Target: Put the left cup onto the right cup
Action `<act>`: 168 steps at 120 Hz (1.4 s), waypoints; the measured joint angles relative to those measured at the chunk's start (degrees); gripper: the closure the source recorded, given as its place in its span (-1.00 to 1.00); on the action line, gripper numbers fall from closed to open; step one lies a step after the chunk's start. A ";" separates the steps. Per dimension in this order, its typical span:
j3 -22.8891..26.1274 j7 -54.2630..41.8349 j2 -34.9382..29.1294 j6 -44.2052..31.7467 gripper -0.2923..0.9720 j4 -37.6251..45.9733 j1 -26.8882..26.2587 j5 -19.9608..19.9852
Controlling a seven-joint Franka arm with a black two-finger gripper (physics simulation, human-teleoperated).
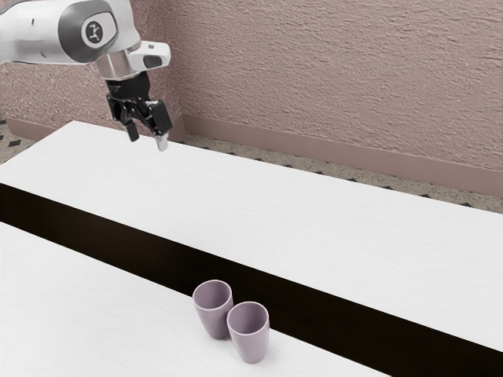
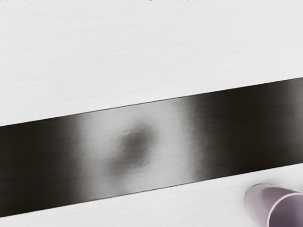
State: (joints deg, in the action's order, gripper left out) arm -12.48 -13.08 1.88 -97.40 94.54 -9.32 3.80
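Both cups stand upright on the front strip of the bench (image 1: 330, 212), close to its front edge. The left cup (image 1: 212, 308) is just beside the right cup (image 1: 248, 331), which stands slightly nearer that edge. Behind them a stripe (image 1: 118, 236) crosses the bench from side to side. The end effector (image 1: 147, 140) hangs above the rear strip, by the far corner at the exterior view's left, well apart from both cups.

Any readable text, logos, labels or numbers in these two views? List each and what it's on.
No readable words or numbers.
Small white mark on the round grey cap of the arm's joint: too small to read.
The left cup, right cup, table and wall are plain, with no print.
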 joint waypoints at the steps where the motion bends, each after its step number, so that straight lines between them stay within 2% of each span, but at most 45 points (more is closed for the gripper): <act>1: 0.00 -0.01 0.00 -0.01 -0.54 0.00 0.00 0.00; 66: 0.00 -0.49 0.30 0.14 -0.54 0.40 0.14 0.10; 108: 1.62 1.42 -5.11 -0.28 -0.54 11.61 1.14 4.31; 139: 7.03 3.37 -8.54 -8.41 -0.54 21.32 0.08 0.57; 168: 8.60 4.64 -9.56 -17.69 -0.54 29.66 0.19 -0.60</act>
State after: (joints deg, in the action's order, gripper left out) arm -3.88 -8.44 -7.69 -115.09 124.20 -9.13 3.19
